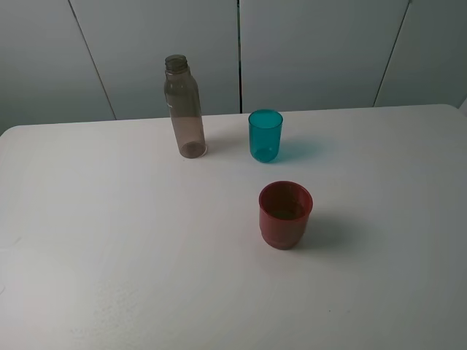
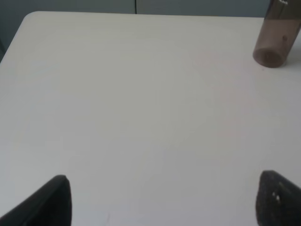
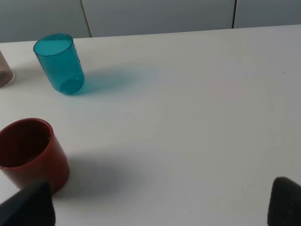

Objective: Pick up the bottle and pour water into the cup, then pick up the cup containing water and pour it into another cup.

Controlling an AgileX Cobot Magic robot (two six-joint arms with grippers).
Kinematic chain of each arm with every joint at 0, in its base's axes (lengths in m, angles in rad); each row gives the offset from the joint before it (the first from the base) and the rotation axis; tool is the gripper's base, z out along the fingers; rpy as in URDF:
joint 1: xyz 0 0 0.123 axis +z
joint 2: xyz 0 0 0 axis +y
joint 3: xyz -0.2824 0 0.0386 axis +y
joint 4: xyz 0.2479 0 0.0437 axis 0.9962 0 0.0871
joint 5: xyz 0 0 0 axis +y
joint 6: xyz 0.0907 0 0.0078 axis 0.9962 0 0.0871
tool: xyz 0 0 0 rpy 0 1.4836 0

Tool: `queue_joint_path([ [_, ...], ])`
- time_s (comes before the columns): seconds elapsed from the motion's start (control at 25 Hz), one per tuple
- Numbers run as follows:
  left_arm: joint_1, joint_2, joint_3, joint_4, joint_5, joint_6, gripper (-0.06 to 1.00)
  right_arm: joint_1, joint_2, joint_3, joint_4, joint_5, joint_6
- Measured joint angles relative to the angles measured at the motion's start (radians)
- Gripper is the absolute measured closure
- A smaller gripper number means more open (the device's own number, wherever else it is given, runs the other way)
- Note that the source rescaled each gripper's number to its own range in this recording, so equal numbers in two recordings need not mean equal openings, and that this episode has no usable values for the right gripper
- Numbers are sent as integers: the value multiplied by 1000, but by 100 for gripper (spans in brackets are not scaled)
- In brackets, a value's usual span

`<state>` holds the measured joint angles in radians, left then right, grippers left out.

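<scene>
You have the bottle [image 1: 184, 108] upright at the far side of the table [image 1: 109, 240], with the teal cup [image 1: 265, 135] near it on its right and the red cup [image 1: 284, 214] nearer the camera. Both the left gripper [image 2: 162, 200] and the right gripper [image 3: 160, 205] are spread wide, holding nothing, above bare tabletop.

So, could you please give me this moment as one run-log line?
stage: before first grasp | left hand: open, empty | right hand: open, empty | bottle, teal cup, red cup: upright, untouched
</scene>
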<state>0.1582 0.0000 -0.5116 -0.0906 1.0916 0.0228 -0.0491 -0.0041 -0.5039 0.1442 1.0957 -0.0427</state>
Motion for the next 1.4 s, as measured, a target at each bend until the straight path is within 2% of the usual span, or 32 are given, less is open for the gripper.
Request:
queue_joint_path([
  [1.4, 0, 0, 0, 18, -7, -13, -6, 8, 0, 0, 0, 0, -2],
])
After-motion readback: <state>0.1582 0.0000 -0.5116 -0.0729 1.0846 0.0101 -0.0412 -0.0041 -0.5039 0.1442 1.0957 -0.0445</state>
